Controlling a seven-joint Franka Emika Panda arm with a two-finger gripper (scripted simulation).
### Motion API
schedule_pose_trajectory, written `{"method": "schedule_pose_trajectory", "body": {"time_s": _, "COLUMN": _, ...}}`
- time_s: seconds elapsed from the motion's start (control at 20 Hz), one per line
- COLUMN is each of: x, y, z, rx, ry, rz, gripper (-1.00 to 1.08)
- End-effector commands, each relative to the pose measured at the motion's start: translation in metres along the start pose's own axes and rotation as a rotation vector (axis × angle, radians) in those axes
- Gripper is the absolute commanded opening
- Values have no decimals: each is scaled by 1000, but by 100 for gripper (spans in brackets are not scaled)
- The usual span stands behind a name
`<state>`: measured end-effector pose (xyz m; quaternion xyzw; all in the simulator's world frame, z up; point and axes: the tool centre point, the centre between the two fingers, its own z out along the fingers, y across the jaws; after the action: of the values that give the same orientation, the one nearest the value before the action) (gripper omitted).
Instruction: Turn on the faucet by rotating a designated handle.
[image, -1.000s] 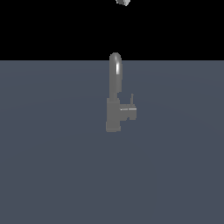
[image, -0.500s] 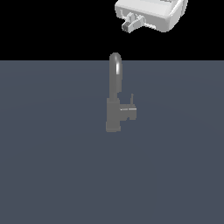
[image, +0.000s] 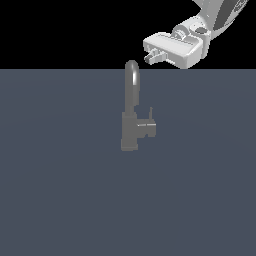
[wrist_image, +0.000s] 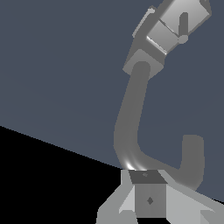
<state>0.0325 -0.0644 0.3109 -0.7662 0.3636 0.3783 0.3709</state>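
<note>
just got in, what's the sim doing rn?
A white Panda arm's gripper is coming in from the exterior view's upper right toward a dull grey metal faucet with a tall arched spout. It hangs above the spout's arch, touching nothing. The short boxy grey handle with its thin upright pin is untouched. Whether the gripper is open or shut is unclear.

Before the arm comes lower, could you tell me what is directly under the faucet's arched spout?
Only bare grey surface shows beneath the faucet spout; no basin or drain. The handle juts sideways. The gripper hangs above.
</note>
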Motion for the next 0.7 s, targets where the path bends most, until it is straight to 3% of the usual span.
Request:
{"method": "schedule_pose_trajectory", "body": {"time_s": 0.0, "x": 21, "y": 1, "z": 2, "rx": 45, "ry": -49, "rz": 47, "gripper": -100}}
{"method": "schedule_pose_trajectory", "body": {"time_s": 0.65, "x": 126, "y": 17, "z": 30, "rx": 281, "ry": -301, "rz": 300, "gripper": -100}}
